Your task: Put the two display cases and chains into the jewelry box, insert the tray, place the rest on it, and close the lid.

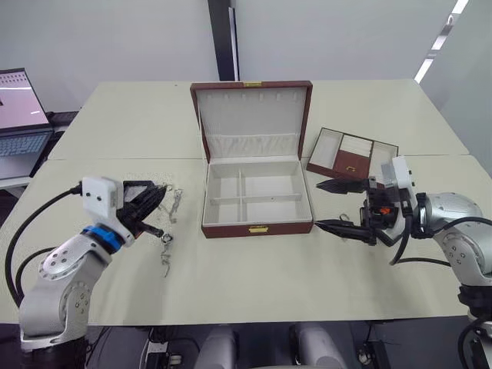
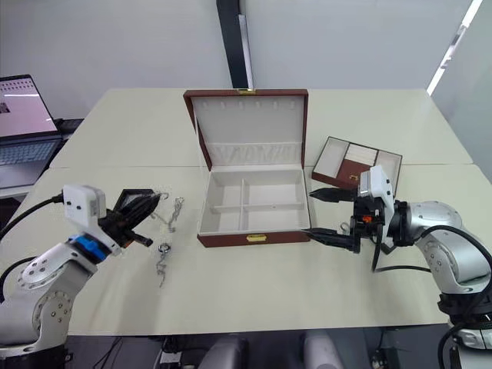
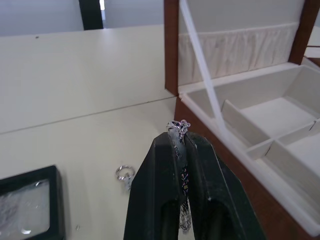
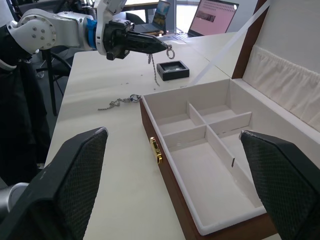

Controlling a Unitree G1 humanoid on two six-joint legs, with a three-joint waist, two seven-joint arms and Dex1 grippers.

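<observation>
We see our left gripper [image 4: 161, 48] clenched on a chain [image 3: 179, 131] that hangs down, the jewelry box [image 1: 257, 227] lies to its right, and the right gripper [image 1: 344, 204] waits released.

Left hand [image 3: 178, 142] (pinching chain [image 3: 178, 128]), open jewelry box [image 3: 260, 125]

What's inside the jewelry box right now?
Nothing I can see: the jewelry box shows bare cream compartments. The left gripper holds a chain off to the side. The front wall hides a strip of the floor.
</observation>
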